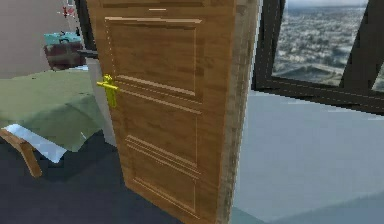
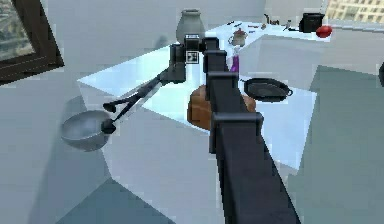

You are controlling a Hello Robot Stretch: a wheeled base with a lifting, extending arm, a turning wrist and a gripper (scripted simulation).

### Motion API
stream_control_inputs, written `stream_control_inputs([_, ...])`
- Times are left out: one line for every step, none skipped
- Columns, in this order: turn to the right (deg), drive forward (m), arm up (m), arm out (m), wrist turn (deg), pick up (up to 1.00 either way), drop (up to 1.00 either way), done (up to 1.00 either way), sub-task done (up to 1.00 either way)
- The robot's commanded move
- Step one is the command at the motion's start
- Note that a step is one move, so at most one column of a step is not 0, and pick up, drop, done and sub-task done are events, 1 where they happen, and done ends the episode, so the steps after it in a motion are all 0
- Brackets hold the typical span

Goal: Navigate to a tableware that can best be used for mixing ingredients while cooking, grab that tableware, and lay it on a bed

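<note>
One grey bowl (image 2: 85, 131) hangs from gripper (image 2: 114, 112).

No words, numbers, labels or signs can be read in either view. The nearest thing to a sign is a small white square (image 2: 193, 57) with black marks, standing at the far end of the arm (image 2: 240, 140) in the arm side view. The marks form no letters or digits that can be made out.
</note>
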Motion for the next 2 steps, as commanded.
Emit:
stream_control_inputs([0.0,0.0,0.0,0.0,-21.0,0.0,0.0,0.0,0.0])
stream_control_inputs([0.0,0.0,0.0,-0.4,0.0,0.0,0.0,0.0,0.0])
